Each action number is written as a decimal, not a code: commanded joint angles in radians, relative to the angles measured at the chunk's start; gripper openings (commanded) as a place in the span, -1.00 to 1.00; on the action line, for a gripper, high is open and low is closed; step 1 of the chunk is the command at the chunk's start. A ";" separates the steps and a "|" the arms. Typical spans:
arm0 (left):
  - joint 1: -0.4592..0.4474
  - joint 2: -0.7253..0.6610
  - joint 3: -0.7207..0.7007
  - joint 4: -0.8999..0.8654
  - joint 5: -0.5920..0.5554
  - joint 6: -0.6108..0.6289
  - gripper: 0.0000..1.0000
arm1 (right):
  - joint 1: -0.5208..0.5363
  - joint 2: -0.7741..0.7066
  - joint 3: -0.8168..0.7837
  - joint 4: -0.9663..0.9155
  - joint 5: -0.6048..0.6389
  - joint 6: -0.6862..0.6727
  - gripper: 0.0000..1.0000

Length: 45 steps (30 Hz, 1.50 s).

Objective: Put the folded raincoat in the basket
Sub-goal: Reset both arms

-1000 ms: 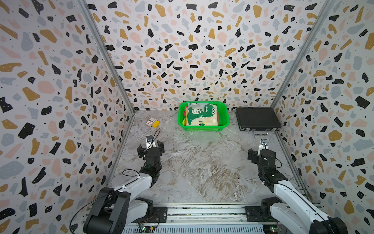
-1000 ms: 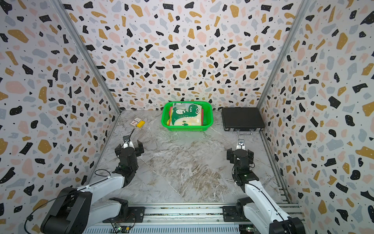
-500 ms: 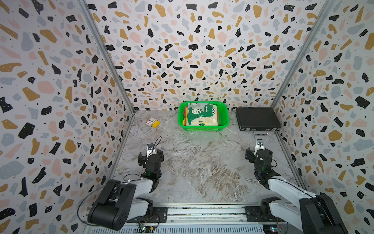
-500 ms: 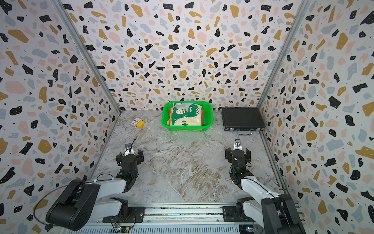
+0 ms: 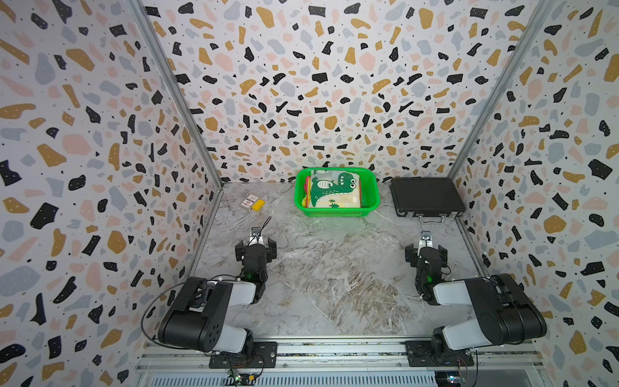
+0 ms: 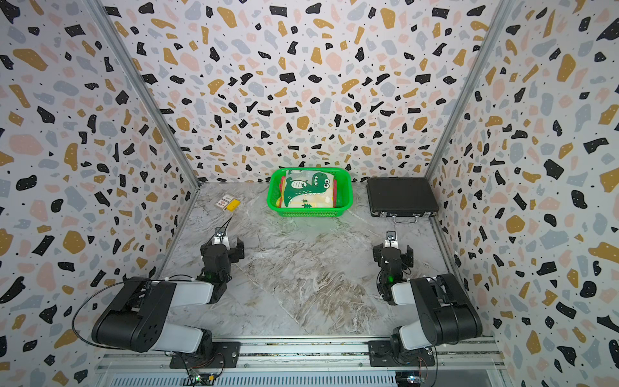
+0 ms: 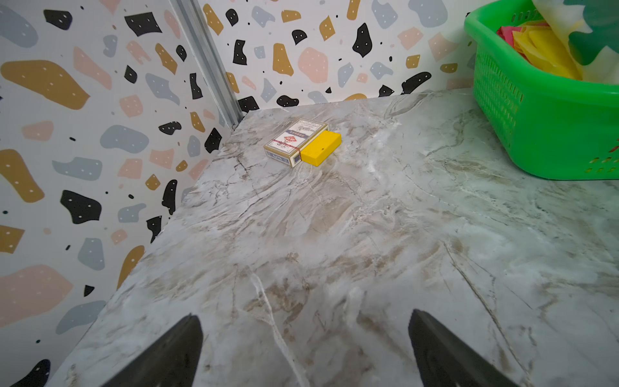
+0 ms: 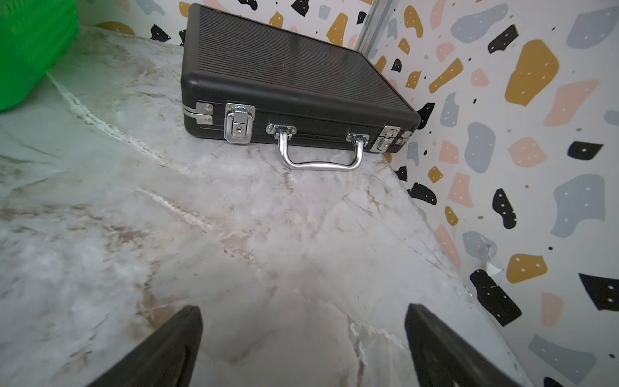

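Observation:
The folded raincoat [image 5: 335, 191], pale with a green dinosaur print, lies inside the bright green basket [image 5: 336, 211] at the back of the table; both top views show it [image 6: 308, 191] within the basket's rim [image 6: 310, 211]. In the left wrist view the basket [image 7: 552, 127] and a corner of the raincoat [image 7: 569, 20] appear. My left gripper [image 5: 256, 247] [image 7: 304, 316] is open over bare marble, well short of the basket. My right gripper [image 5: 426, 249] [image 8: 301, 308] is open too, with nothing between its fingers.
A flat black briefcase [image 5: 425, 196] [image 8: 284, 77] lies shut to the right of the basket, handle toward me. A card pack [image 7: 294, 142] and a yellow block [image 7: 321, 152] sit by the back left corner. Patterned walls close three sides.
Both arms have folded back toward the front rail, their grippers drawing slightly nearer and staying open. The raincoat and basket have not moved.

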 commanded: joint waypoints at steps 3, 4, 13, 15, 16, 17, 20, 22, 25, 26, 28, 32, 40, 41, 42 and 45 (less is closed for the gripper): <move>0.005 -0.008 0.013 0.000 0.032 0.001 0.99 | -0.048 -0.010 0.036 0.006 -0.120 0.016 1.00; 0.005 -0.009 0.013 0.003 0.042 0.004 0.99 | -0.068 0.037 0.030 0.046 -0.164 0.029 1.00; 0.011 -0.013 0.014 -0.003 0.100 0.021 0.99 | -0.099 0.063 0.060 0.039 -0.194 0.037 1.00; 0.011 -0.016 0.008 0.003 0.095 0.020 0.99 | -0.098 0.052 0.068 0.003 -0.193 0.045 1.00; 0.011 -0.016 0.007 0.005 0.096 0.020 0.99 | -0.098 0.071 0.059 0.056 -0.193 0.034 1.00; 0.012 -0.014 0.013 -0.002 0.097 0.019 0.99 | -0.097 0.052 0.061 0.016 -0.194 0.040 1.00; 0.011 -0.014 0.014 -0.005 0.096 0.019 0.99 | -0.097 0.067 0.084 -0.001 -0.198 0.034 1.00; 0.012 -0.012 0.013 -0.005 0.097 0.019 0.99 | -0.097 0.043 0.085 -0.047 -0.201 0.046 1.00; 0.012 -0.013 0.013 -0.006 0.098 0.019 0.99 | -0.097 0.048 0.087 -0.036 -0.200 0.042 1.00; 0.012 -0.012 0.014 -0.006 0.098 0.019 0.99 | -0.097 0.050 0.092 -0.053 -0.201 0.046 1.00; 0.012 -0.013 0.015 -0.006 0.098 0.019 0.99 | -0.097 0.061 0.084 -0.009 -0.200 0.038 1.00; 0.012 -0.013 0.014 -0.005 0.098 0.020 0.99 | -0.097 0.060 0.085 -0.015 -0.201 0.037 1.00; 0.012 -0.013 0.014 -0.003 0.096 0.020 0.99 | -0.097 0.057 0.087 -0.023 -0.201 0.039 1.00; 0.012 -0.013 0.013 -0.003 0.096 0.019 0.99 | -0.097 0.057 0.087 -0.026 -0.200 0.040 1.00; 0.012 -0.013 0.013 -0.003 0.096 0.019 0.99 | -0.097 0.057 0.087 -0.024 -0.200 0.040 1.00; 0.012 -0.012 0.013 -0.005 0.096 0.019 0.99 | -0.097 0.057 0.087 -0.023 -0.200 0.040 1.00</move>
